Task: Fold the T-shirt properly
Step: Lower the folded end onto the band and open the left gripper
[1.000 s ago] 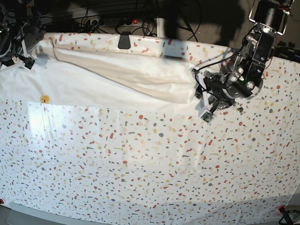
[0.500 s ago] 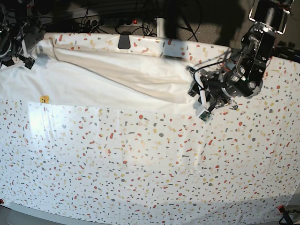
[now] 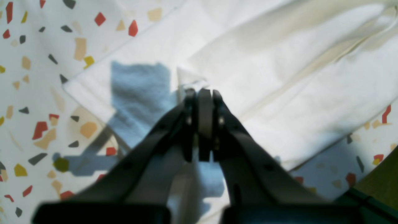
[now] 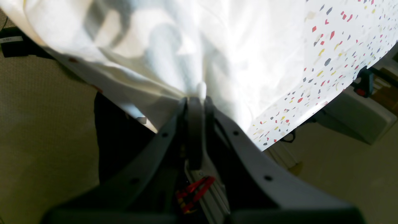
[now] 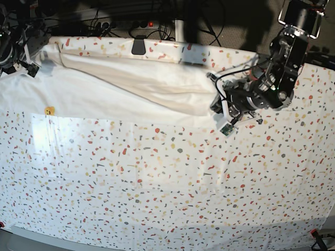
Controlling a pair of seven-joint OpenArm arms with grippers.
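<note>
Lies stretched along the far side of the table: the T-shirt [image 5: 131,83], white side up, one long fold running from the far left corner down to the right end, near edge straight and flat on the speckled table cover [image 5: 167,183]. No large print showing on the cloth in any view.

Pinched at the right end in the base view by the left gripper [image 3: 200,93], jaws pressed together with a small peak of white cloth caught at the tips; corner of a folded layer just left of the tips, the cloth's edge running off diagonally toward the cover on both sides. Same gripper seen from the base view [image 5: 219,104] right at the shirt's end, arm behind it leaning in from the far right.

Gripped at the other end by the right gripper [image 4: 196,99], jaws closed flat on a bunched bit of cloth, at the table's left far corner, with the cloth spilling past the edge and carpet floor [image 4: 37,124] below. In the base view this gripper [image 5: 29,65] mostly cut off by the frame.

Wide open room across the whole near half of the cover. Small yellow patch on the cloth near the shirt's front edge on the left; markings too small to read. Black clip [image 5: 138,46] on the far edge. No legible writing anywhere.
</note>
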